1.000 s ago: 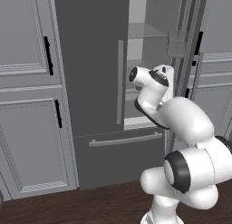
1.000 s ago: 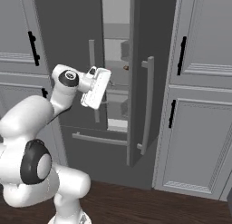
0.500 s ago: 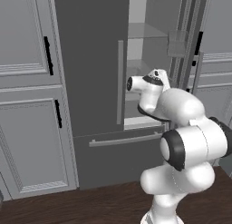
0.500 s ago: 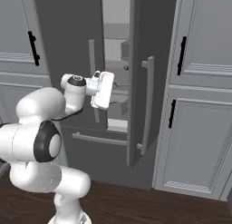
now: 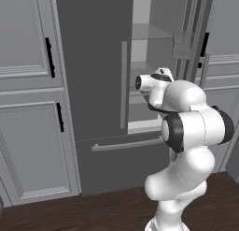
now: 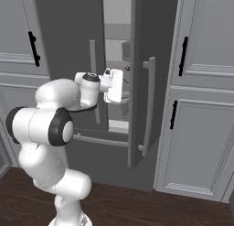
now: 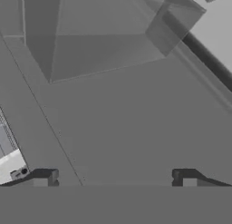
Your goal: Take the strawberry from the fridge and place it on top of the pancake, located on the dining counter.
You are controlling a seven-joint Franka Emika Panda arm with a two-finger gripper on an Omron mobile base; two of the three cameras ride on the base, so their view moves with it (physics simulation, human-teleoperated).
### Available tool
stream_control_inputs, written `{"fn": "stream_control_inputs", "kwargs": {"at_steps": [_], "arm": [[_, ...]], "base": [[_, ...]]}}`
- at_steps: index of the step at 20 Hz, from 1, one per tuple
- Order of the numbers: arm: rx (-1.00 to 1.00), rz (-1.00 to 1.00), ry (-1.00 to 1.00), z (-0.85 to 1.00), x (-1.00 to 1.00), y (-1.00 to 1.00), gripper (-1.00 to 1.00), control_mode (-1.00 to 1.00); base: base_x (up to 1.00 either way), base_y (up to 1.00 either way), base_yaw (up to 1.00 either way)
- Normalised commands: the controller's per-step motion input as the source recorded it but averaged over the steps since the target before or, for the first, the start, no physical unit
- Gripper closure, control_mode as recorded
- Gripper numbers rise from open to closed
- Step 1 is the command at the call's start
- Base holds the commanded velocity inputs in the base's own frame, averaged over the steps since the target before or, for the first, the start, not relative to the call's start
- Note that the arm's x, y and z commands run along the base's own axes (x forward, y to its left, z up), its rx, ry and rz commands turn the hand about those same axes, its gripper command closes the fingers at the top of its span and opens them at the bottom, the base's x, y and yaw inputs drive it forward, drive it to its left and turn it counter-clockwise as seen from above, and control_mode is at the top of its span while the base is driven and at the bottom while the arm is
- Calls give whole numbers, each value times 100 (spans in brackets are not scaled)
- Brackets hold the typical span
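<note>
Tool at the open fridge, jaws wide apart and empty.

The fridge [image 5: 93,75] is a tall dark grey unit with long grey bar handles and a bottom drawer; its right door [image 6: 141,83] stands swung out, showing a pale grey interior with shelves [image 5: 144,38] and a clear door bin [image 5: 183,44]. Its left door is closed. The arm is folded at mid height in front of the opening, and the tool [image 6: 119,85] points into the gap between the two doors, level with the middle shelves. In the hand view the two dark fingertips [image 7: 47,177] stand far apart with nothing between them, facing plain grey fridge surfaces. A small reddish-brown item, likely the strawberry, sits on a shelf inside. Light grey panelled cabinets [image 5: 28,108] with black handles flank the fridge on both sides, above a dark wood floor [image 6: 160,207].
</note>
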Motion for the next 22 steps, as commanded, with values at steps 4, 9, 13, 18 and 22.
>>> {"fn": "stream_control_inputs", "kwargs": {"at_steps": [4,9,13,18,22], "arm": [[0,0,0,-1,-4,-54,-100,-100],[0,0,3,-1,-2,-53,-100,-100],[0,0,7,-4,0,-67,-100,-100],[0,0,8,-2,0,-71,-100,-100],[0,1,4,-2,0,-15,-100,-100]], "base": [[0,0,0],[0,0,0],[0,0,0],[0,0,0],[0,0,0]]}}
